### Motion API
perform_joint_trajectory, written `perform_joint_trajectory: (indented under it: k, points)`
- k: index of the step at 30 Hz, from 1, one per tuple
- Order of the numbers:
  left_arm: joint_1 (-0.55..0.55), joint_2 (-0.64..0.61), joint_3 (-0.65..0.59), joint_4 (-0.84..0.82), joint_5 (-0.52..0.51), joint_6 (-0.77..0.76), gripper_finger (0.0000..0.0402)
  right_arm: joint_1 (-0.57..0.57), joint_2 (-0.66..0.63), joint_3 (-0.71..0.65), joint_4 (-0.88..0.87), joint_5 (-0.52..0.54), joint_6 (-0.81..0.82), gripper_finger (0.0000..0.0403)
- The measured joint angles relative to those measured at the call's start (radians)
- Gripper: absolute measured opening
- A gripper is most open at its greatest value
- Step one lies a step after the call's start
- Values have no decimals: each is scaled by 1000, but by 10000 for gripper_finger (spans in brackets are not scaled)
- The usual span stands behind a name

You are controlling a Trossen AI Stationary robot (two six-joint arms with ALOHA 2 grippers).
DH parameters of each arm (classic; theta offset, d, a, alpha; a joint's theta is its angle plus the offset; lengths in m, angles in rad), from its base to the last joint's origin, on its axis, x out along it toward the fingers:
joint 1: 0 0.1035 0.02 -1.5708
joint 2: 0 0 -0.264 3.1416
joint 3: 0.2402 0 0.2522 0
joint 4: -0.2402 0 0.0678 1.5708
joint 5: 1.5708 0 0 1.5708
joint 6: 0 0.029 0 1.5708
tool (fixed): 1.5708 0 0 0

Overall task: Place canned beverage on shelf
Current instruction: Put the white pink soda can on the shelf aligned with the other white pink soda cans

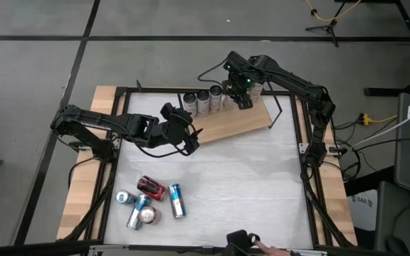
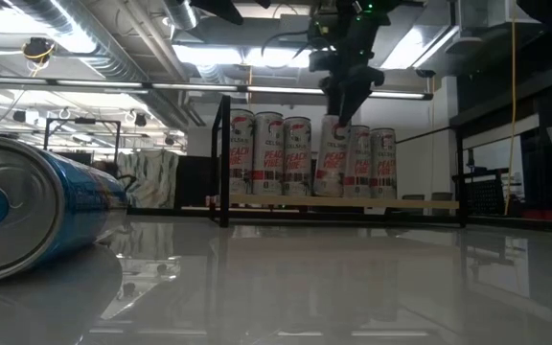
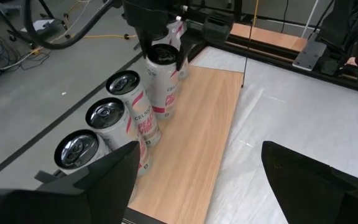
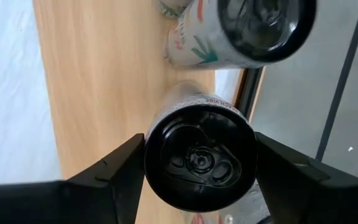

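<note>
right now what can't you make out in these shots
- Right gripper on the can: right wrist view shows the fingers beside its top; real contact can't be told.
- That can's base on the shelf: hidden by the can's own top in the right wrist view.
- Loose cans: labels too small in the high view.
- Blue can: cut off by the low view's edge.
- Left gripper: open, holding nothing.

Two dark jointed arms (image 1: pixel 112 126) — black cabling, green wrist light, flat black jaws

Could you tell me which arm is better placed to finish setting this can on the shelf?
The right. The right gripper is over the shelf, its fingers on either side of an upright can. The left gripper hangs open by the shelf's near end, holding nothing.
</note>
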Motion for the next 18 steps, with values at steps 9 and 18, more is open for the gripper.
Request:
perform_joint_trajectory:
  k: [9, 18]
  points:
    - [0, 0, 0, 0, 0, -1, 329, 0, 0, 0, -27, 0, 0, 253]
    - [0, 0, 0, 0, 0, -1, 329, 0, 15, 2, -16, 1, 0, 253]
